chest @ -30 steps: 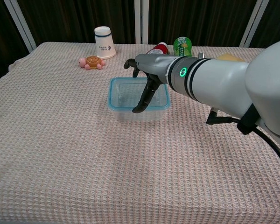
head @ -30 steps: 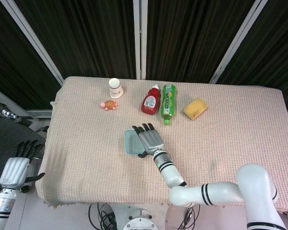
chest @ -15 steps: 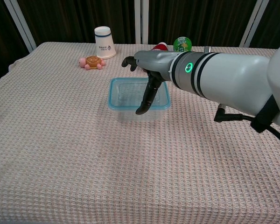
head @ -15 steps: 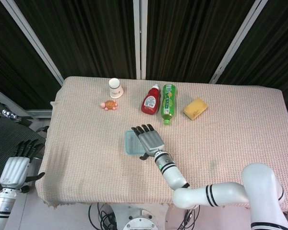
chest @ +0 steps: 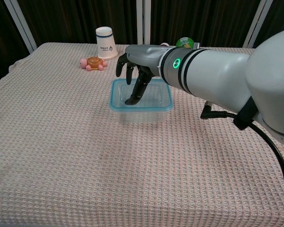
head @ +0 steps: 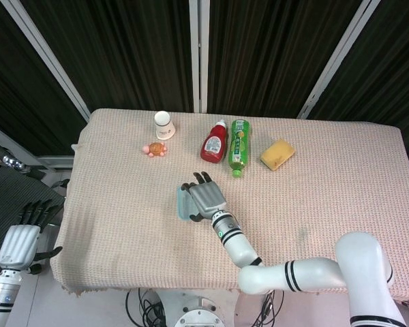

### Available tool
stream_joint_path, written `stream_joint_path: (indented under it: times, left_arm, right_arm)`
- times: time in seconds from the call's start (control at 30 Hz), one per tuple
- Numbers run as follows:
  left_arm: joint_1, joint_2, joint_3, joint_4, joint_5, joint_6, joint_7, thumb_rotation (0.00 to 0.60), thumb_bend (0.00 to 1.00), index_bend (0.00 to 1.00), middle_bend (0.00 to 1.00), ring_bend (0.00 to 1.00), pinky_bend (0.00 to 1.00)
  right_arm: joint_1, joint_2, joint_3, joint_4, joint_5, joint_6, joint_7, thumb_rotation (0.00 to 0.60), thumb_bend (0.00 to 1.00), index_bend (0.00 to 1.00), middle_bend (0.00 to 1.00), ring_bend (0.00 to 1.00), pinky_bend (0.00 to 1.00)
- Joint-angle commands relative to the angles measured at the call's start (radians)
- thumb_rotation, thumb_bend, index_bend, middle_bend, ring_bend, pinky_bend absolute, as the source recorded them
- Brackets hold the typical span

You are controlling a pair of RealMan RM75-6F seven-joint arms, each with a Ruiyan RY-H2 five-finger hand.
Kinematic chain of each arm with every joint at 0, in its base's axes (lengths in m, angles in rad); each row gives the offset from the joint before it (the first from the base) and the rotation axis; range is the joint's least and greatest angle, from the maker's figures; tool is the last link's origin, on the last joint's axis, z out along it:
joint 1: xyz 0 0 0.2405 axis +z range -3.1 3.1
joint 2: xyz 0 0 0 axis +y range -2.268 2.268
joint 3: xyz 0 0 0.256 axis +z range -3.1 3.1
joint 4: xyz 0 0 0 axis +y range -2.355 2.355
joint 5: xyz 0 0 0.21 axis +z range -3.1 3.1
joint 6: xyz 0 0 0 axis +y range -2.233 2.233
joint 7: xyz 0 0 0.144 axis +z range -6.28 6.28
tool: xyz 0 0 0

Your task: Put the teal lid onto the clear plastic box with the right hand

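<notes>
Fingers (chest: 132, 94) of the right hand (chest: 135, 66) hang spread and pointing down over the clear plastic box (chest: 141, 100), holding nothing; whether they touch it is unclear. The box sits mid-bench (chest: 61, 156) with the teal lid (chest: 114, 107) showing around its rim. The left hand (head: 24, 238) hangs off the bench's edge, fingers apart and empty.

A robot test lab: a table (head: 341, 177) under a pink woven cloth stands before black curtains (head: 123, 48) on metal frame bars (head: 199, 54), with cables (head: 146, 303) showing below its near edge.
</notes>
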Motion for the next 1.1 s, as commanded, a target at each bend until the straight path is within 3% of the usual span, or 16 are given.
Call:
stream_joint_path:
  times: [0.03, 0.37, 1.1]
  left_arm:
    - [0.0, -0.001, 0.0, 0.002, -0.001, -0.001, -0.003, 0.6, 0.0, 0.15, 0.06, 0.0, 0.0]
    - [-0.005, 0.0, 0.0, 0.008, 0.0, -0.011, -0.013, 0.6, 0.0, 0.15, 0.06, 0.0, 0.0]
    - [-0.01, 0.001, 0.005, 0.011, 0.0, -0.03, -0.032, 0.6, 0.0, 0.14, 0.06, 0.0, 0.0]
  right_arm:
    - [0.007, -0.01, 0.004, 0.011, 0.008, -0.005, -0.003, 0.6, 0.12, 0.26, 0.3, 0.0, 0.0]
    - [-0.001, -0.017, -0.004, 0.014, -0.025, 0.013, 0.001, 0.6, 0.03, 0.21, 0.25, 0.0, 0.0]
    - [0.015, -0.033, 0.017, 0.077, 0.029, -0.037, -0.021, 0.6, 0.0, 0.2, 0.28, 0.0, 0.0]
